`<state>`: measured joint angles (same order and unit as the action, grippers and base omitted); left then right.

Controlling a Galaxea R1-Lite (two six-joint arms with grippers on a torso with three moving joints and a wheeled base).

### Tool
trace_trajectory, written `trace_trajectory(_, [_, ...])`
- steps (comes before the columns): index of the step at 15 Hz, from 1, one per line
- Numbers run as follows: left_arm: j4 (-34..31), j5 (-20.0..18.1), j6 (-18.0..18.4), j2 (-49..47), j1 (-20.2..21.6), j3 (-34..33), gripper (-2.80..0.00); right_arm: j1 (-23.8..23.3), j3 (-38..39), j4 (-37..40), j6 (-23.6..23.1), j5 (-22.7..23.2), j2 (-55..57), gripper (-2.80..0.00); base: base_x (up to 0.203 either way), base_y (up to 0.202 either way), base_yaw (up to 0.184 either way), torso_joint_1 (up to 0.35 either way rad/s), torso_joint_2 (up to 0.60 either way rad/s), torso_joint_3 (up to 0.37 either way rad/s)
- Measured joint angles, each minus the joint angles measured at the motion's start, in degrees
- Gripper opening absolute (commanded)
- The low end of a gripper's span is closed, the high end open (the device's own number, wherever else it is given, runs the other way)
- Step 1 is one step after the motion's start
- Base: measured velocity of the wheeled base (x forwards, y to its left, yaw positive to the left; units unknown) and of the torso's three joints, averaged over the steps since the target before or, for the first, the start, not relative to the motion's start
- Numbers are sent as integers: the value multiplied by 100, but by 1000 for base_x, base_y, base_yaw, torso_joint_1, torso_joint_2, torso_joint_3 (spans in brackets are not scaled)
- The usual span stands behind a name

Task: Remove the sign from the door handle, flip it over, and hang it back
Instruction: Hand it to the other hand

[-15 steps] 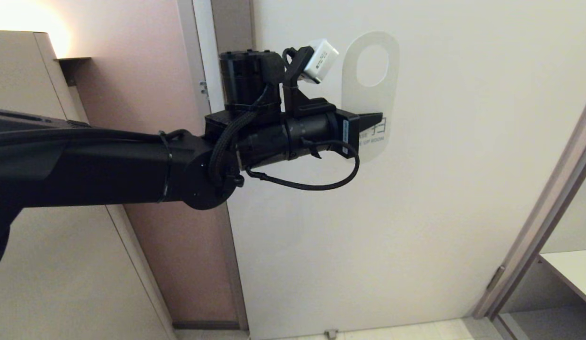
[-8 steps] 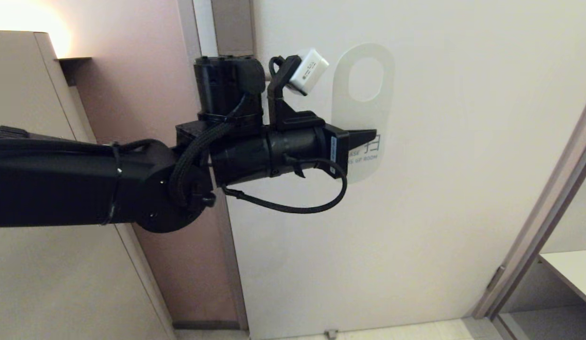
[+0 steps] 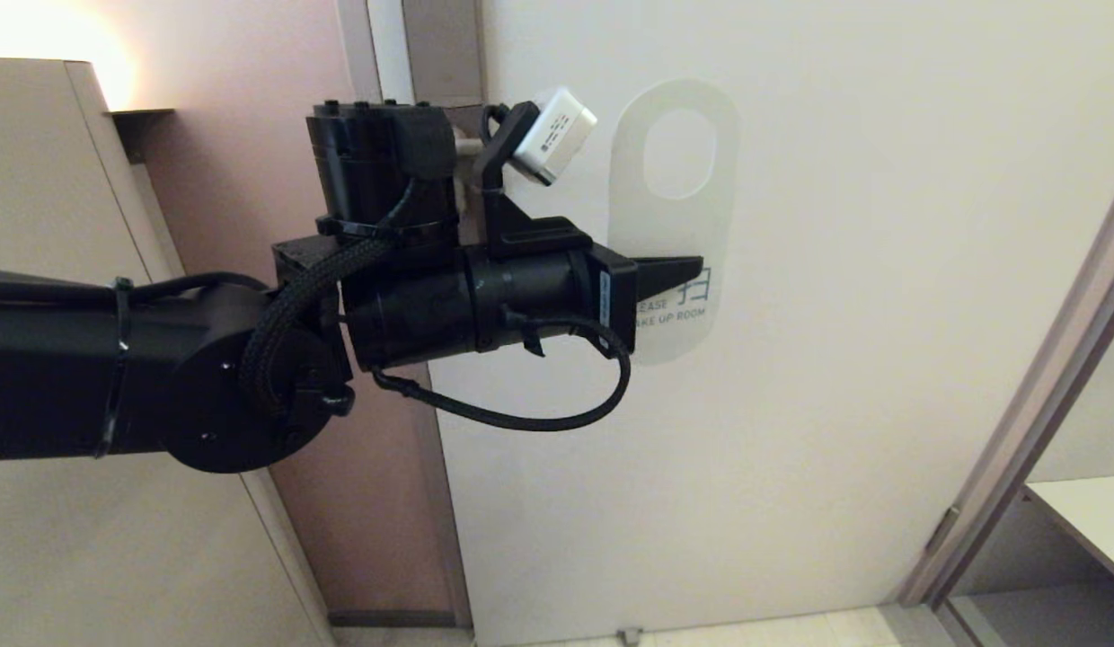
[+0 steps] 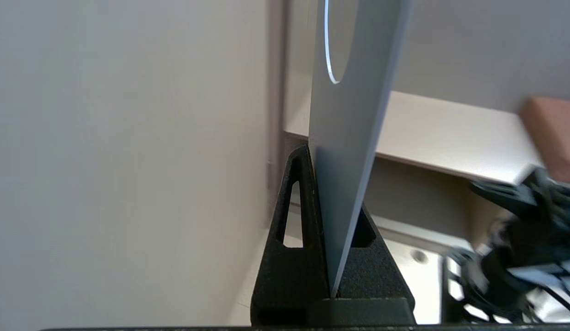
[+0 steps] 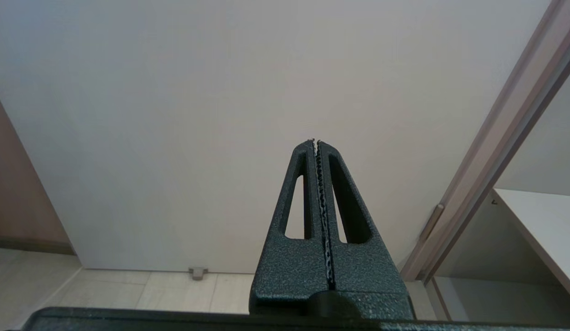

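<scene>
On the left, the black left arm reaches across from the wall side, and its left gripper [image 3: 669, 268] is pinched tight on the lower part of the sign [image 3: 674, 211], just above the printed words. The sign hangs free in front of the pale door [image 3: 835, 359], white face toward me, oval hole at the top and empty, so it is off the door handle. I cannot make out the handle itself; the wrist blocks that spot. From the wrist camera the sign [image 4: 354, 115] stands edge-on between the two black fingers [image 4: 294, 239], gripped only near its bottom end.

Further right there is only bare door and the frame [image 3: 1042, 395]. The right gripper [image 5: 318, 207] is parked low with its fingers pressed together on nothing.

What worries me: the hold is a narrow pinch at one end of a thin, slick card. My guess is that a quick turn of the wrist could let it pivot or slip out, or the top could knock the door and twist.

Against a second ago, the arm has drawn back toward the left and the sign has come with it, sitting a little lower
</scene>
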<state>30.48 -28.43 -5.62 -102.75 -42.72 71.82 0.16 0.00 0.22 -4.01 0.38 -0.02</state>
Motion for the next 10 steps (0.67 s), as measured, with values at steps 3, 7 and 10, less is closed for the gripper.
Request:
trace_trajectory(3, [2, -460, -37, -11, 18, -47, -280, 0, -21, 40, -15, 47, 0, -280, 0, 0, 0, 0, 0, 0])
trace_trajectory(7, [6, -571, -71, -80, 27, -39, -280, 0, -178, 353, -87, 92, 2, -280, 0, 0, 0, 0, 0, 0])
trace_trajectory(10, [42, -574, -71, -143, 58, -35, -280, 0, -527, 547, -62, 301, 176, -280, 0, 0, 0, 0, 0, 0])
